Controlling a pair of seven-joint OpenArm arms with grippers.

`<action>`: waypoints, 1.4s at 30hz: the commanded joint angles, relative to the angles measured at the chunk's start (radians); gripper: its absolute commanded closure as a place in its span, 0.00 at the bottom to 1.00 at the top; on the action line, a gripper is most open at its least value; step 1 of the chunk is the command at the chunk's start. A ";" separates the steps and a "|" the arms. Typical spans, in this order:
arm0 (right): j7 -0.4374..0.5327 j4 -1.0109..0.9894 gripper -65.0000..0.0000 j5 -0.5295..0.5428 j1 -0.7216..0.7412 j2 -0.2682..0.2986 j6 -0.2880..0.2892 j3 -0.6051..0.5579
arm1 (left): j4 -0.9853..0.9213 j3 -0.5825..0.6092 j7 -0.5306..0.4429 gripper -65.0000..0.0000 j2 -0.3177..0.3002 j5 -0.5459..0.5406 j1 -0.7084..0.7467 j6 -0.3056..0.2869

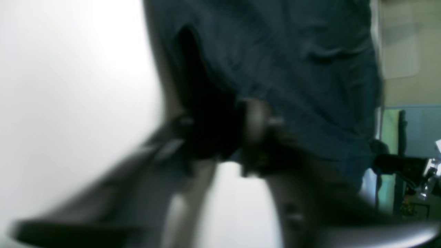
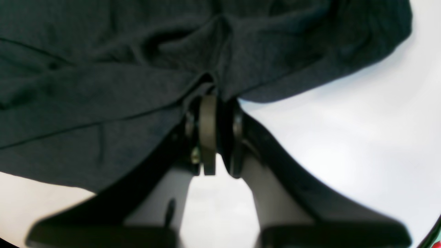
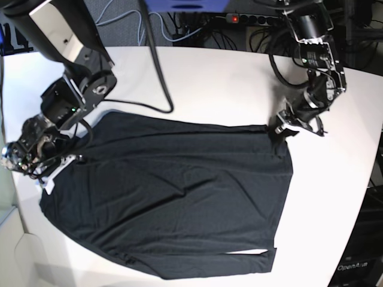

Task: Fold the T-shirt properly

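The T-shirt lies spread flat on the white table, dark and lightly wrinkled. My right gripper is at its left edge. In the right wrist view the right gripper is shut, with a bunched fold of the T-shirt pinched between its pads. My left gripper sits on the shirt's far right corner. The left wrist view is blurred. It shows the left gripper with its fingers close together and dark fabric of the T-shirt filling the gap between them.
Cables and a power strip run along the table's back edge. A thick black cable crosses the table behind the shirt. The table's curved edge lies to the right of the shirt.
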 commanded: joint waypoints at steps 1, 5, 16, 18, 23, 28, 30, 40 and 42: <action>0.006 0.013 0.94 0.006 0.023 0.008 -0.005 -0.005 | 0.005 0.001 0.018 0.96 -0.007 0.013 -0.004 0.004; 0.009 0.013 0.94 0.006 0.020 -0.003 -0.005 -0.005 | 0.011 -0.001 0.018 0.96 -0.009 0.013 -0.014 0.004; 0.006 0.014 0.94 0.006 0.029 -0.001 -0.005 -0.015 | 0.029 -0.001 0.018 0.96 -0.007 0.011 -0.068 0.004; 0.007 0.016 0.94 0.006 0.031 0.001 -0.005 -0.041 | 0.052 -0.001 0.018 0.96 -0.007 0.011 -0.080 0.004; 0.009 0.017 0.94 0.006 0.041 0.001 -0.005 -0.059 | 0.104 0.001 0.019 0.96 -0.001 0.011 -0.096 0.007; 0.007 0.017 0.94 0.004 0.075 0.002 -0.005 -0.059 | 0.114 0.005 0.019 0.96 -0.001 0.011 -0.105 0.007; 0.006 0.017 0.94 0.004 0.089 0.002 -0.005 -0.067 | 0.112 0.005 0.019 0.96 -0.001 0.011 -0.108 0.007; 0.013 0.016 0.94 0.006 0.147 0.002 -0.005 -0.128 | 0.101 0.007 0.019 0.96 -0.007 0.014 -0.175 0.065; 0.013 0.016 0.94 0.006 0.152 0.002 -0.005 -0.134 | 0.101 0.007 0.019 0.96 -0.007 0.013 -0.189 0.085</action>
